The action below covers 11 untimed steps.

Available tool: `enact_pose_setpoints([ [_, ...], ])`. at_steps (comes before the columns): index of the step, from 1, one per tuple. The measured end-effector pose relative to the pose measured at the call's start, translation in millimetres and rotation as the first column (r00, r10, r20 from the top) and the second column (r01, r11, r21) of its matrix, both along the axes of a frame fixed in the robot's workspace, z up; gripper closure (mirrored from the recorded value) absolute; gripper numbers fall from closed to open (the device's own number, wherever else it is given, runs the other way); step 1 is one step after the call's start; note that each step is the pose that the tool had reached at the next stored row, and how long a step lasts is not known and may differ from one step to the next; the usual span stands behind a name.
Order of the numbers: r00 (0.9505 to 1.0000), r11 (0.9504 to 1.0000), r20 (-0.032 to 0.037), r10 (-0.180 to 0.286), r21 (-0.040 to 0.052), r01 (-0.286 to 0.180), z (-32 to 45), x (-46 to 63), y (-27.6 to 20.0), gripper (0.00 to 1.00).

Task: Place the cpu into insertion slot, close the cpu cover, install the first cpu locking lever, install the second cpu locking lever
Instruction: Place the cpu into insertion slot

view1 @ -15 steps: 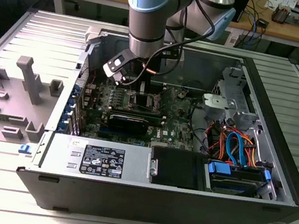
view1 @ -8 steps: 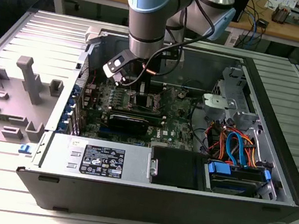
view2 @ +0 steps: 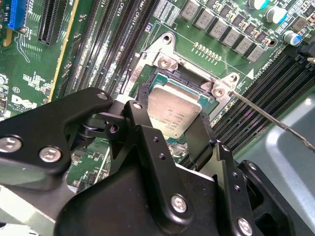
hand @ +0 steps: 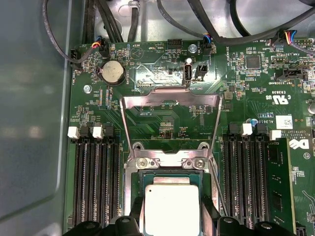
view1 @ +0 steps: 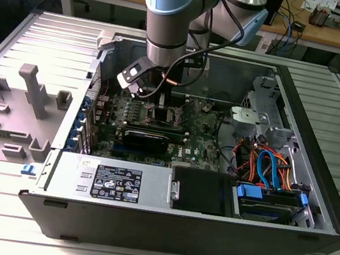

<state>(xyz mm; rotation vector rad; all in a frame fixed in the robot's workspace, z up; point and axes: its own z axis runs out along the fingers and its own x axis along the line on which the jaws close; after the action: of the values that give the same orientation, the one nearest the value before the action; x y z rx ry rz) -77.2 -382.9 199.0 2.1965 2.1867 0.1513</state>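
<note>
Gripper (view2: pixel 172 117) sits low over the cpu (hand: pixel 171 209). Clamped or loose, I can't tell. The cpu lies in the insertion slot (hand: pixel 170 175), mid-motherboard (hand: pixel 246 88), and the cpu cover (hand: pixel 147 100) stands open. The risk I see: any drag on release skews the chip and bends pins.

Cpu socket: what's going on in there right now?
The arm's gripper is down at the cpu, which appears to sit in the insertion slot on the green motherboard. The cpu cover is swung up and open, so the socket is not yet closed.
</note>
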Motion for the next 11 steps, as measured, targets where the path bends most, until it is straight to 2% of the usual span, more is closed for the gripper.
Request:
enact_pose_setpoints([
  [11, 1.0, 1.0, 0.0002, 0.001, 0.0001, -0.001, -0.3, 0.7, 0.0, 0.46],
])
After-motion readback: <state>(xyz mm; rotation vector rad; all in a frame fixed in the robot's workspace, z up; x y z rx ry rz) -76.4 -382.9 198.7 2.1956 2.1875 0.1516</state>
